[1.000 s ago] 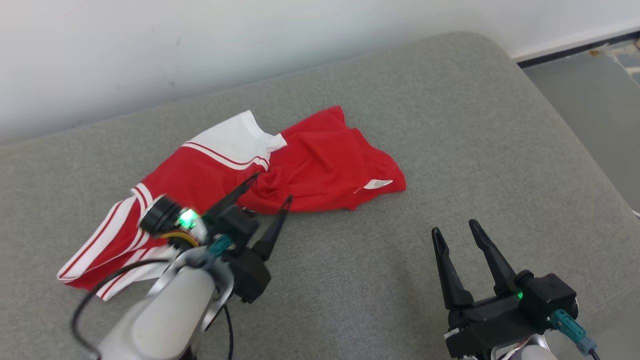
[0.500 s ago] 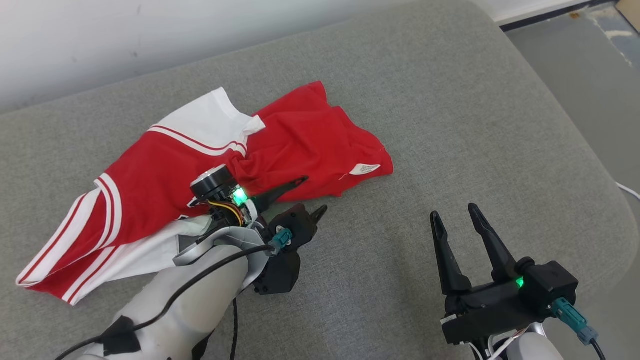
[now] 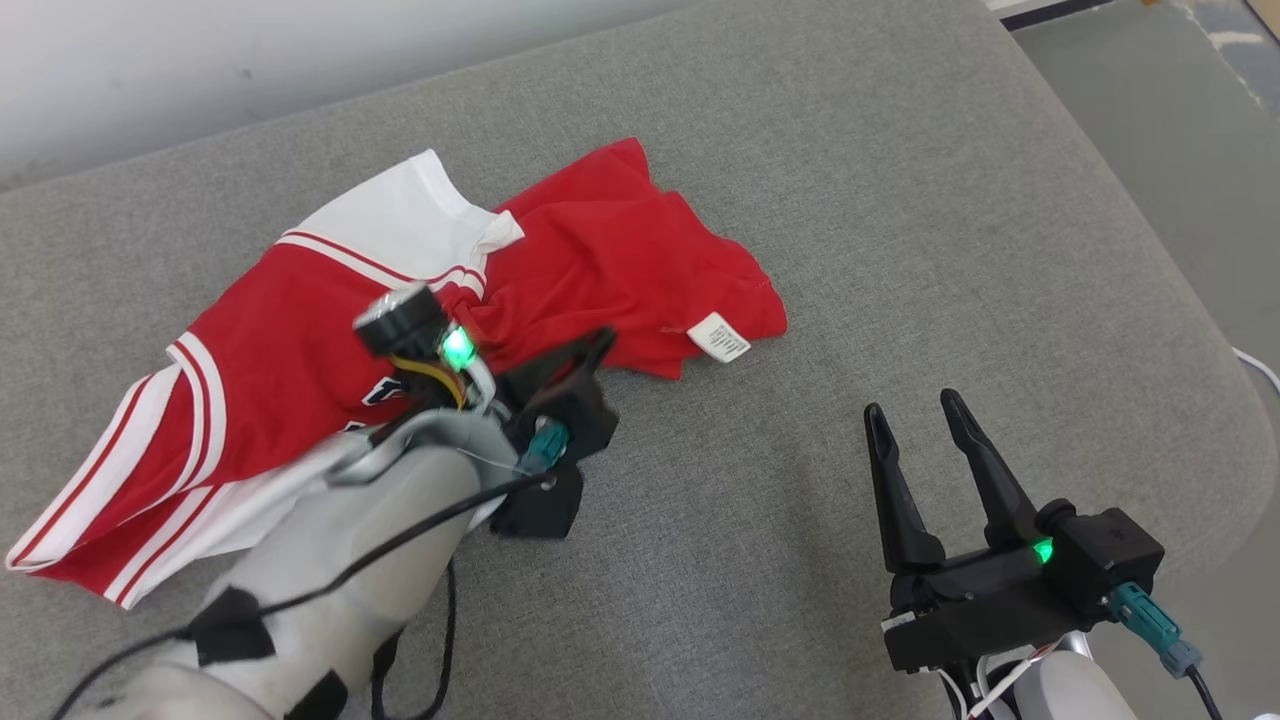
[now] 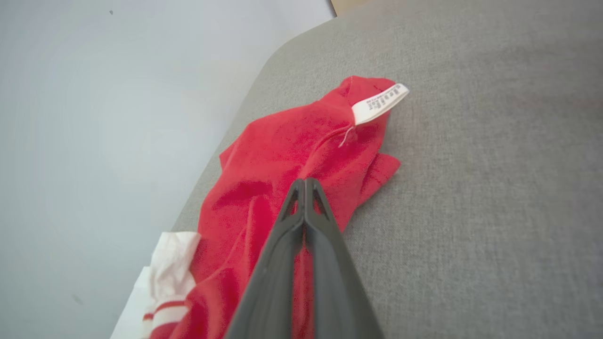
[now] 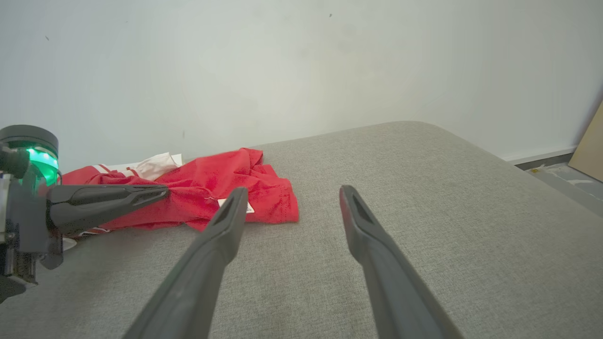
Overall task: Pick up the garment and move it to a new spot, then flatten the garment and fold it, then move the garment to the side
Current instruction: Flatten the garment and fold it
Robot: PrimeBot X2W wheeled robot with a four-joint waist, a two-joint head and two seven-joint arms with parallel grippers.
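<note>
The garment (image 3: 300,340) is a red shirt with white stripes and a white panel, lying crumpled on a grey cushion (image 3: 850,200). Its white label (image 3: 718,336) sits at the right hem. My left gripper (image 3: 600,345) is shut, fingertips pressed together in the red fabric near the garment's front edge. The left wrist view has the closed fingers (image 4: 305,181) lying on the red cloth (image 4: 264,188), with the label (image 4: 379,103) beyond. My right gripper (image 3: 912,405) stands open over bare cushion to the right. In the right wrist view the open fingers (image 5: 293,190) point over bare cushion, with the garment (image 5: 212,183) and the left gripper (image 5: 162,192) off to the left.
The cushion's rounded right edge drops to a grey floor (image 3: 1200,120). A pale wall (image 3: 200,60) runs along the cushion's far side. Bare grey fabric stretches right of the garment and in front of it.
My left gripper swung right along the garment's front edge and went from open to shut. The label has flipped over. The head camera has shifted; the right gripper stays open.
</note>
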